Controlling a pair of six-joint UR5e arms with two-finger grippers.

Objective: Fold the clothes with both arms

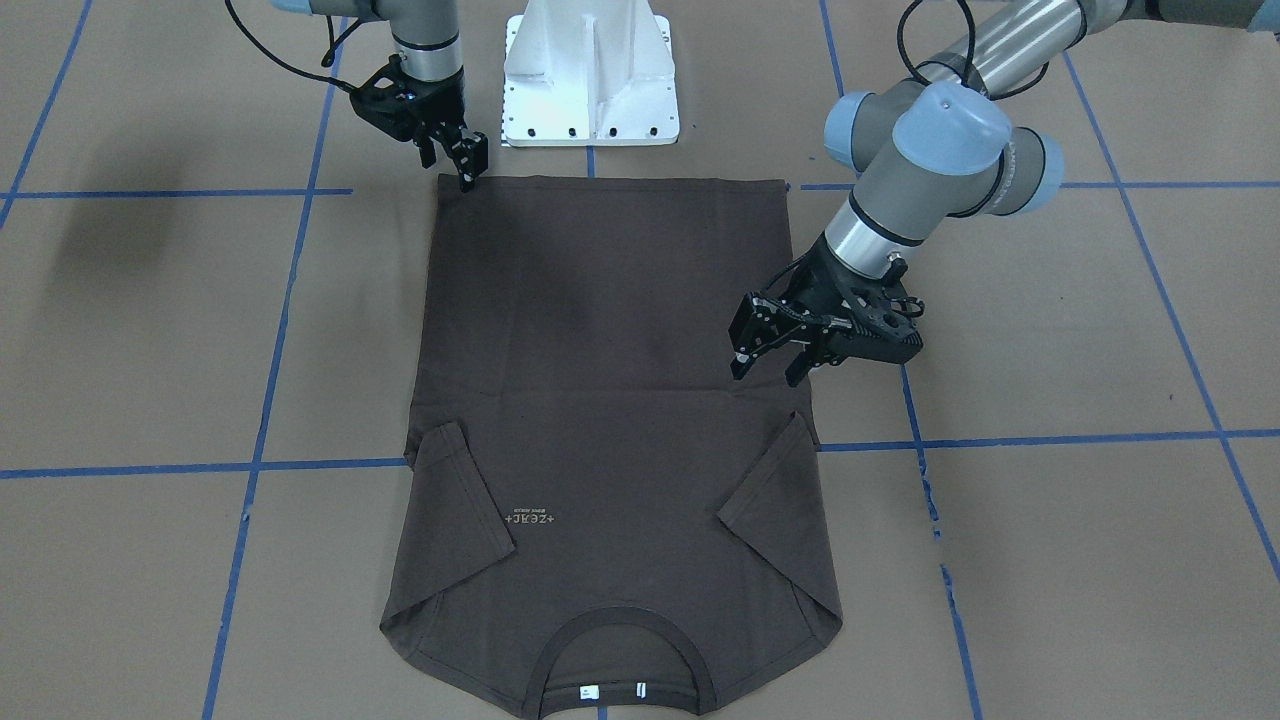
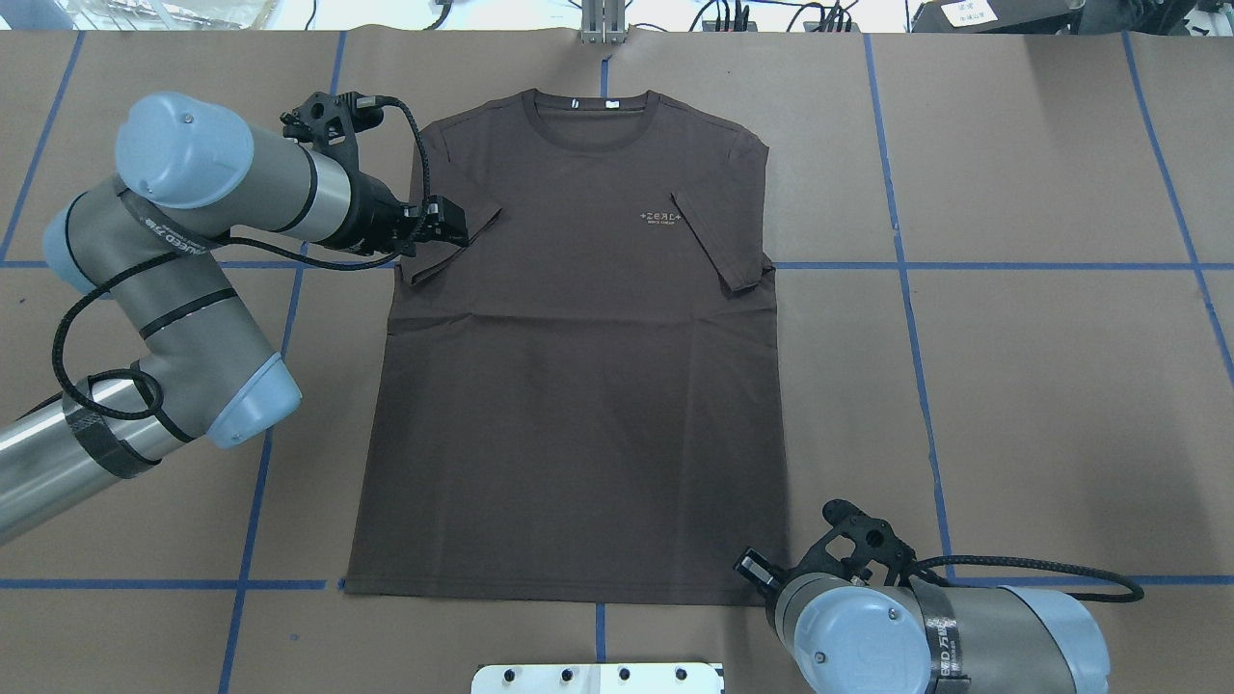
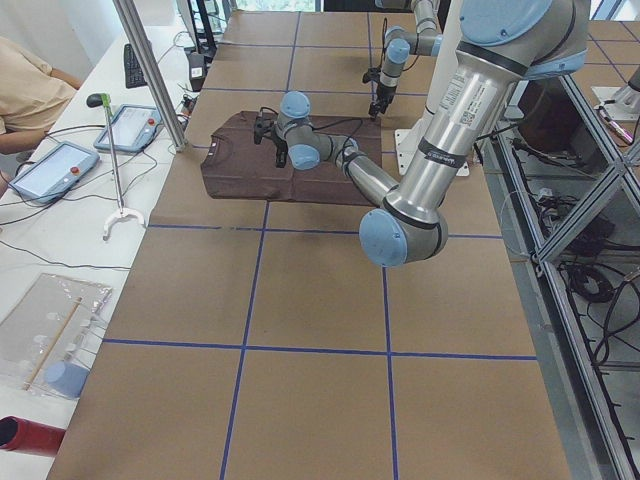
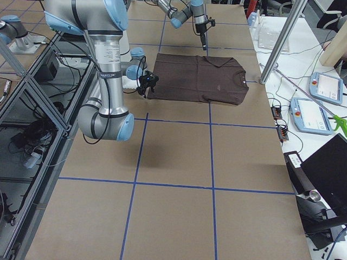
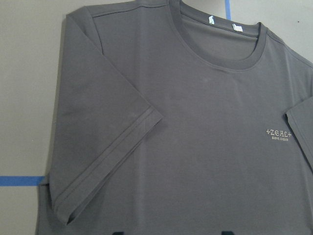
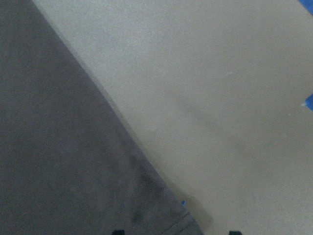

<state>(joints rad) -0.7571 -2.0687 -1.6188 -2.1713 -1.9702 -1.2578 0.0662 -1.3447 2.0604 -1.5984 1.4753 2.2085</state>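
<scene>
The dark brown T-shirt (image 1: 600,400) lies flat, face up, on the brown table, collar away from the robot, both sleeves folded in onto the chest. My left gripper (image 1: 768,368) is open and empty, hovering well above the shirt's edge by its left sleeve (image 2: 453,251). The left wrist view shows that sleeve (image 5: 107,161), the collar and the pale lettering. My right gripper (image 1: 458,165) is open and empty, low at the hem corner (image 6: 186,223) nearest the robot. In the overhead view its wrist hides most of it (image 2: 757,569).
The white pedestal base (image 1: 590,80) stands just behind the hem. Blue tape lines (image 1: 270,340) cross the brown table cover. Tablets (image 3: 55,165) and a metal pole (image 3: 150,70) stand beyond the table's far edge, where an operator sits.
</scene>
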